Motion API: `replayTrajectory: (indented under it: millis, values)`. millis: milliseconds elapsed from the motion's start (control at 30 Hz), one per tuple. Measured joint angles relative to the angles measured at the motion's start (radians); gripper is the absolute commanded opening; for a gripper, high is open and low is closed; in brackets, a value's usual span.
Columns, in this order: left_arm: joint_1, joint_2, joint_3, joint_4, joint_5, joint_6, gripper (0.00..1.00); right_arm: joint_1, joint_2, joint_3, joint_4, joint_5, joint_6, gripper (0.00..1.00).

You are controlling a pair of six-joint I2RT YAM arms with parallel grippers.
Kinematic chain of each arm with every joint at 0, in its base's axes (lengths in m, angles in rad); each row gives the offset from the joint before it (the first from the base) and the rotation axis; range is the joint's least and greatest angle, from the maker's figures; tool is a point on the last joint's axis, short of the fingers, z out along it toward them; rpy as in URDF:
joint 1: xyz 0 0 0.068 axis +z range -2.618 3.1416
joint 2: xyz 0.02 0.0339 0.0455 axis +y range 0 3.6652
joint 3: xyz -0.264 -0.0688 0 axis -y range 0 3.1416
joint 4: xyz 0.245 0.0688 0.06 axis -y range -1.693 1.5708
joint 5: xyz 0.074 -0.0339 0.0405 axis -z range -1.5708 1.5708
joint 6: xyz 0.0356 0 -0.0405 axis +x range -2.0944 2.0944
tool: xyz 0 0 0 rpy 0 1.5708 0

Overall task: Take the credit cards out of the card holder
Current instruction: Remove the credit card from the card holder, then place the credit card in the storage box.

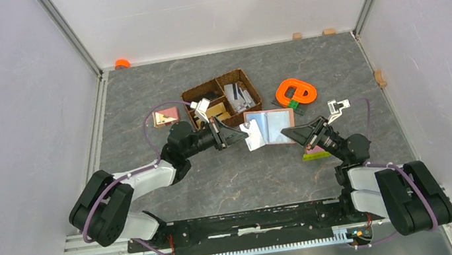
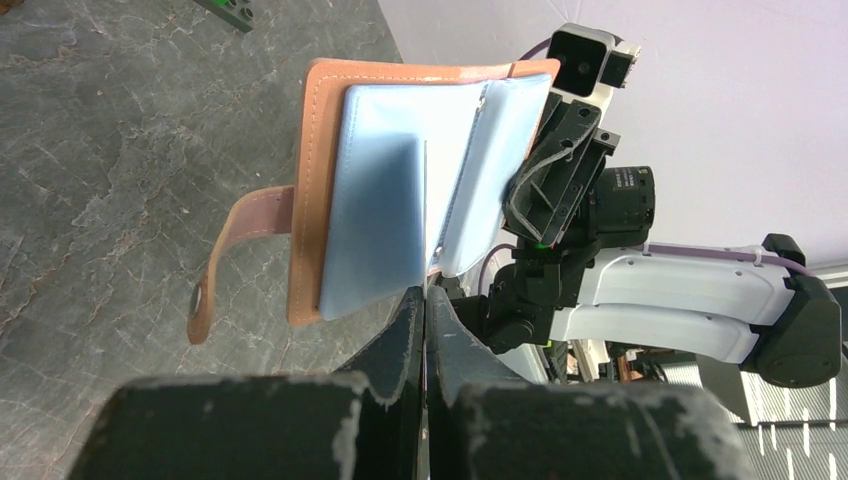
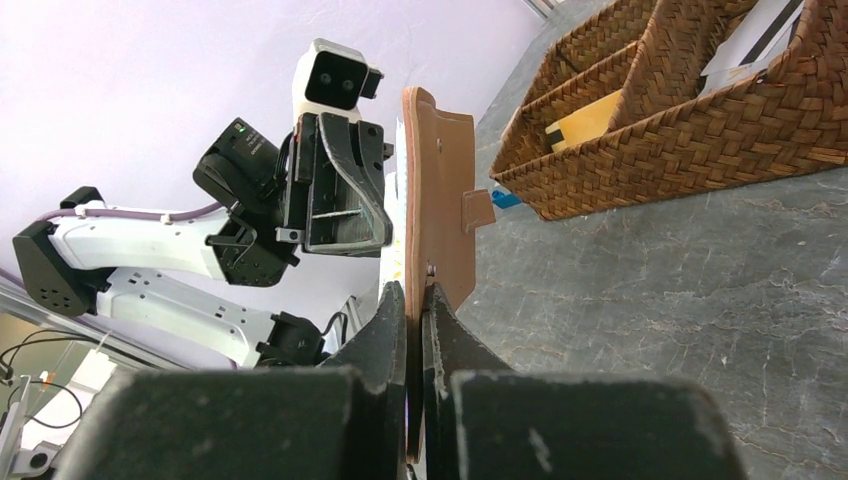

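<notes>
The reddish-brown card holder (image 1: 276, 120) hangs open above the table between my two grippers, pale blue inner sleeves facing up. My left gripper (image 1: 243, 135) is shut on a thin grey-white credit card (image 1: 253, 135) sticking out at the holder's left edge. In the left wrist view the card (image 2: 426, 200) shows edge-on above the closed gripper (image 2: 425, 300), in front of the sleeves (image 2: 380, 190), brown cover (image 2: 312, 200) and strap tab (image 2: 235, 250). My right gripper (image 1: 289, 132) is shut on the holder's right cover; in the right wrist view the gripper (image 3: 415, 300) pinches the brown cover (image 3: 445, 190).
A dark woven divided basket (image 1: 251, 87) with cards and small items stands just behind the holder; it also shows in the right wrist view (image 3: 700, 120). An orange loop (image 1: 296, 92) lies at the right. A pink-and-tan flat piece (image 1: 166, 116) lies at the left. A yellow-and-pink strip (image 1: 315, 153) lies under my right arm.
</notes>
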State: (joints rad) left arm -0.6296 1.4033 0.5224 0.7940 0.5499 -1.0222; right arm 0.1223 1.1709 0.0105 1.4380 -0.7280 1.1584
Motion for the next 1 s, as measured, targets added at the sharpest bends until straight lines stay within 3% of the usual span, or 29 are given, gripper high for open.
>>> replayTrajectory:
  millis: [233, 467, 700, 1000]
  values:
    - [0.0, -0.003, 0.0, -0.024, -0.013, 0.016, 0.02, -0.009, -0.031, 0.0, -0.093, 0.009, -0.058, 0.0]
    - [0.0, -0.049, 0.021, -0.178, -0.111, 0.108, 0.02, -0.023, -0.216, 0.055, -0.569, 0.167, -0.294, 0.0]
    - [0.023, 0.006, 0.2, -0.356, -0.256, 0.153, 0.02, -0.026, -0.458, 0.077, -0.865, 0.394, -0.451, 0.0]
    - [0.068, 0.283, 0.532, -0.566, -0.366, 0.153, 0.02, -0.026, -0.457, 0.077, -0.943, 0.437, -0.484, 0.0]
